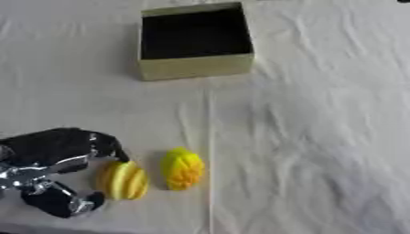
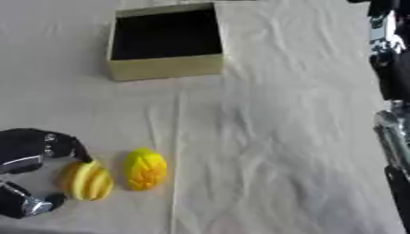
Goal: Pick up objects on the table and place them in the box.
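left hand [image 1: 50, 171] fingers curled either side of ribbed yellow fruit-shaped object [image 1: 122, 180], not closed | risk: we nudge second yellow ridged object [image 1: 183, 168] at 3 o'clock | open olive cardboard box [image 1: 195, 66] far at 12 | right hand: cannot tell

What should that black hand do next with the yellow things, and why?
Probably curl the left hand round the nearer yellow ribbed object. Its fingers already flank that piece without clearly gripping it, while the second yellow object lies apart and the box holds nothing visible.

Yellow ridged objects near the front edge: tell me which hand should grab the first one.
Left. The left hand is already at the nearer yellow object, fingers curved around its left side. The right arm shows only at the right edge, far from both.
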You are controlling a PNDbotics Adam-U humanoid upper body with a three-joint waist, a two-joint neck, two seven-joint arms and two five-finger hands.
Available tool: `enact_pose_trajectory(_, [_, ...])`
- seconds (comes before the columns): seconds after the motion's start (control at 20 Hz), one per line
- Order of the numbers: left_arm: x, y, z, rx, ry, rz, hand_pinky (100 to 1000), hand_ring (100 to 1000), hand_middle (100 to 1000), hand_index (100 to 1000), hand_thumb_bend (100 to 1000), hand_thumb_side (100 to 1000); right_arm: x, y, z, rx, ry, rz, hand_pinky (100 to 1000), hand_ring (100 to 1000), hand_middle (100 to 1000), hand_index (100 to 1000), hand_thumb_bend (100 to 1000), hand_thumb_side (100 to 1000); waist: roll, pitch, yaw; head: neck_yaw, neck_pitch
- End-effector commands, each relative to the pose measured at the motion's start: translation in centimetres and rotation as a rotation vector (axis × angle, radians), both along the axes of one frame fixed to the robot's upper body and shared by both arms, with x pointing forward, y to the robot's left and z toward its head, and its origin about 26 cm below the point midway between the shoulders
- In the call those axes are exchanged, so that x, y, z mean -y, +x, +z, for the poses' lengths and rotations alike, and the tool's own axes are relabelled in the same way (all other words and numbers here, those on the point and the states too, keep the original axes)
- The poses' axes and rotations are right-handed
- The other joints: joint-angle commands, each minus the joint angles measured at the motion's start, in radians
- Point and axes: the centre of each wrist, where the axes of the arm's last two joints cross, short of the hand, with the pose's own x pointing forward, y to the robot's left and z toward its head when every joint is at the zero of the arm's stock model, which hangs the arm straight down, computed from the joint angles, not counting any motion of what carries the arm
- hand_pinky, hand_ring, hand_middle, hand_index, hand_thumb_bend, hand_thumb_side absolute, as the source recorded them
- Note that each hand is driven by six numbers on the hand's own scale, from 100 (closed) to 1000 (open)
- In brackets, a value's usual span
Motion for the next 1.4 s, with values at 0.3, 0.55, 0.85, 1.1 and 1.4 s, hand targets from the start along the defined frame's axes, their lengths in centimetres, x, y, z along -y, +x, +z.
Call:
enact_pose_trajectory(0.3, [0.4, -0.2, 0.1, 0.049, 0.032, 0.002, 845, 851, 775, 856, 324, 135, -0.1, -0.3, 0.3, 0.008, 0.007, 0.006, 860, 656, 716, 789, 100, 583, -0.001, -0.012, -0.004, 0.004, -0.012])
enact_pose_trajectory(0.55, [1.0, -0.3, 0.1, 0.054, 0.062, 0.004, 835, 843, 766, 849, 332, 133, -0.1, -0.3, 0.2, 0.004, 0.013, 0.007, 861, 654, 715, 789, 100, 590, -0.002, -0.011, -0.005, 0.005, -0.013])
enact_pose_trajectory(0.85, [1.1, -0.2, 0.4, 0.134, 0.063, -0.001, 692, 690, 595, 709, 161, 100, -0.1, -0.4, -0.1, -0.005, 0.027, 0.005, 861, 652, 713, 789, 100, 597, -0.002, -0.011, -0.005, 0.005, -0.012])
enact_pose_trajectory(1.1, [0.8, 0.1, 1.1, 0.363, -0.012, -0.005, 610, 616, 523, 631, 100, 100, -0.1, -0.4, -0.3, -0.012, 0.038, 0.002, 862, 650, 711, 789, 100, 606, 0.000, -0.013, -0.004, 0.003, -0.013])
enact_pose_trajectory(1.4, [0.6, 0.3, 2.1, 0.453, -0.076, -0.054, 594, 600, 510, 619, 100, 100, 0.0, -0.5, -0.4, -0.011, 0.038, -0.003, 861, 648, 708, 788, 100, 605, 0.002, -0.014, -0.005, -0.001, -0.012])
